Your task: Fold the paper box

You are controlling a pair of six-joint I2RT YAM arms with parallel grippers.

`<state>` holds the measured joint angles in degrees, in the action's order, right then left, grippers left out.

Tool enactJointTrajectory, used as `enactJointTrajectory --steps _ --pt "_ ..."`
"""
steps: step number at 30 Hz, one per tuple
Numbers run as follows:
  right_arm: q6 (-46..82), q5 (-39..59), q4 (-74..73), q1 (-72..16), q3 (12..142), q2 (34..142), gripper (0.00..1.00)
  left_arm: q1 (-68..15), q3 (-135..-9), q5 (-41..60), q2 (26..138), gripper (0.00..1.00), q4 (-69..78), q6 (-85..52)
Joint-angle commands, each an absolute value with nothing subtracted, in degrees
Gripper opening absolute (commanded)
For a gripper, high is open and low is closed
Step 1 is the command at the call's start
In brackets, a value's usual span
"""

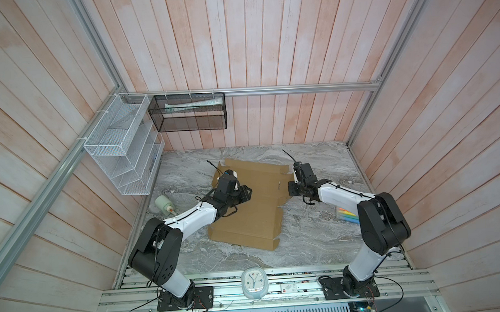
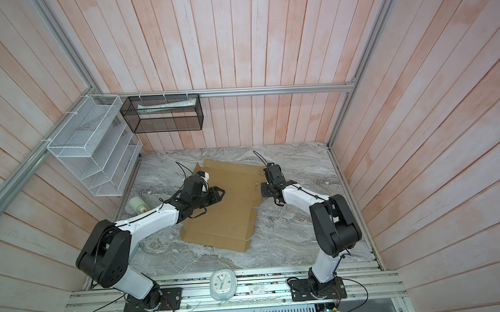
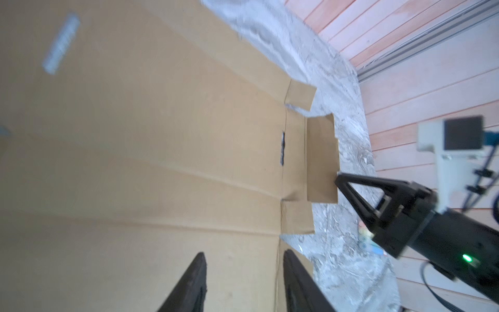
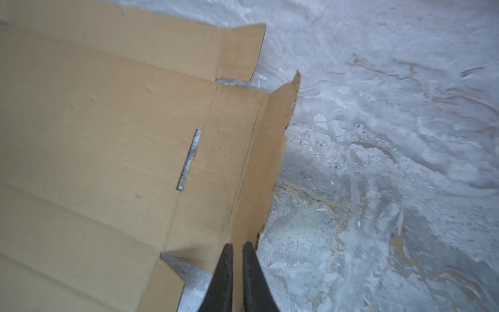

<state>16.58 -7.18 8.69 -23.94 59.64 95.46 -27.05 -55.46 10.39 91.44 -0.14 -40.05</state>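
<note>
The paper box (image 1: 254, 208) (image 2: 225, 212) is a flat brown die-cut cardboard sheet lying on the marble tabletop (image 1: 318, 232). My left gripper (image 1: 249, 191) (image 3: 244, 254) hovers over the sheet's middle panel, open, with nothing between its fingers. My right gripper (image 1: 291, 188) (image 4: 238, 246) is at the sheet's right edge, where a side flap (image 4: 278, 135) (image 3: 321, 159) stands raised. Its fingertips are a sliver apart and cardboard shows in the gap. Whether they pinch the flap cannot be told. In the left wrist view the right gripper (image 3: 337, 178) has its tip on the flap's outer edge.
A pale bottle (image 1: 164, 205) lies left of the sheet beside the left arm. A pack of coloured markers (image 1: 347, 214) sits under the right arm. A clock (image 1: 254, 282) rests on the front rail. A white wire rack (image 1: 121, 148) and a black mesh basket (image 1: 189, 113) hang on the walls.
</note>
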Motion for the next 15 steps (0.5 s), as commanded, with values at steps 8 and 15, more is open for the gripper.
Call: enactJointTrajectory --steps 8,15 --pt "20.98 -3.69 6.99 -24.17 50.83 82.83 0.20 -11.43 -72.45 21.18 97.91 0.58 -14.87 -24.90" --pt "22.29 -2.03 4.80 -24.62 47.43 80.07 0.21 -7.44 -87.91 18.43 108.92 0.67 -28.88 -13.13"
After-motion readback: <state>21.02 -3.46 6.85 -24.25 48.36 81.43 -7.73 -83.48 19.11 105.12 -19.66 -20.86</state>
